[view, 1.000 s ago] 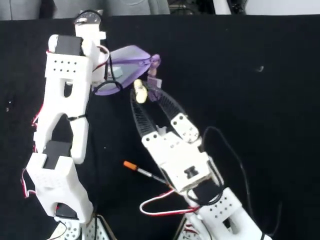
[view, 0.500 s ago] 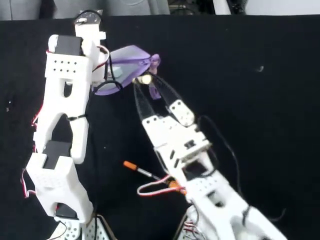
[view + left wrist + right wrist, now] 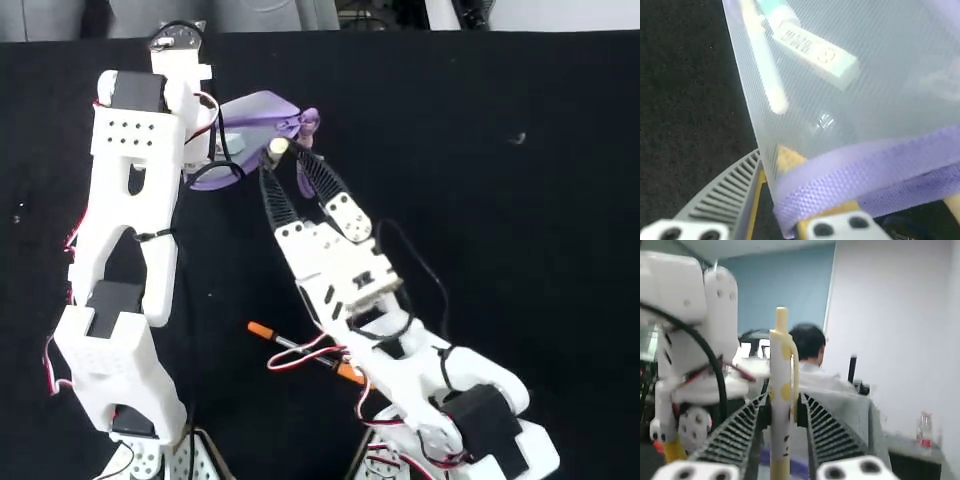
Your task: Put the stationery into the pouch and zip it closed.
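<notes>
The left gripper (image 3: 771, 161) is clamped on the pouch (image 3: 255, 108), pinching its lower edge just under the purple zip band (image 3: 875, 165). One ribbed grey finger (image 3: 732, 187) lies on the outside, and a yellowish pad presses from the other side of the clear wall. The left arm (image 3: 130, 150) reaches to the far left part of the black desk (image 3: 520, 250) and holds the pouch there. The pouch's zip pull (image 3: 311, 121) points to the right.

Through the clear wall, the left wrist view shows stationery already inside. There is a white pen (image 3: 765, 65) and beside it a white block (image 3: 817, 50) with print on it.

The right gripper (image 3: 283, 166) is closed around a white pen (image 3: 781, 390) with yellow dots. The pen stands upright between the two ribbed fingers (image 3: 830, 430), with its end sticking out past their tips. In the high view that pen end sits right at the pouch's right end, just below the zip pull. Whether it is touching the pouch or already inside the opening cannot be told.

An orange pen (image 3: 262, 330) lies on the desk on the near side, between the two arms. Its near end runs under the right arm's wires.
</notes>
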Tool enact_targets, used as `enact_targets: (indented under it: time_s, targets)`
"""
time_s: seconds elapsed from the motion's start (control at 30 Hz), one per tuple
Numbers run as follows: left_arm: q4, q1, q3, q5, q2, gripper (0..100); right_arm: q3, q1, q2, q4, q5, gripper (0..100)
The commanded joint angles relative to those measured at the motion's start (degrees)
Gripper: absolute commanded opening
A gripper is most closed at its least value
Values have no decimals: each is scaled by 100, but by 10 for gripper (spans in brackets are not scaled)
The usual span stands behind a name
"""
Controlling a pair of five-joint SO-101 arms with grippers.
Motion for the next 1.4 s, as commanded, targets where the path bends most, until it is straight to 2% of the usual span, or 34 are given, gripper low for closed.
enact_targets:
  time_s: [0.0, 0.13, 0.5, 0.7, 0.87, 1.07, 1.17, 1.37]
  targets:
    - [0, -22, -75, 44, -9, 29, -374, -123, 22, -598, 466, 11]
    - [9, -22, -75, 44, -9, 29, -611, -334, 57, -396, 765, 11]
    - [-35, -4, 215, 44, -9, 29, -1393, -325, 171, -202, 774, 11]
    - [-35, -31, 189, 44, -26, 29, -1191, -290, 980, -404, 738, 11]
    - [-35, -31, 180, 44, -44, 29, -1174, -62, 1965, -1354, 774, 11]
    - [-26, -31, 180, 44, -62, 29, -1341, 290, 2941, -1266, 774, 12]
    - [-26, -31, 180, 44, -62, 29, -1253, 448, 3073, -1292, 765, 47]
    - [-35, -31, 180, 44, -35, 29, -875, 510, 2809, -1292, 765, 242]
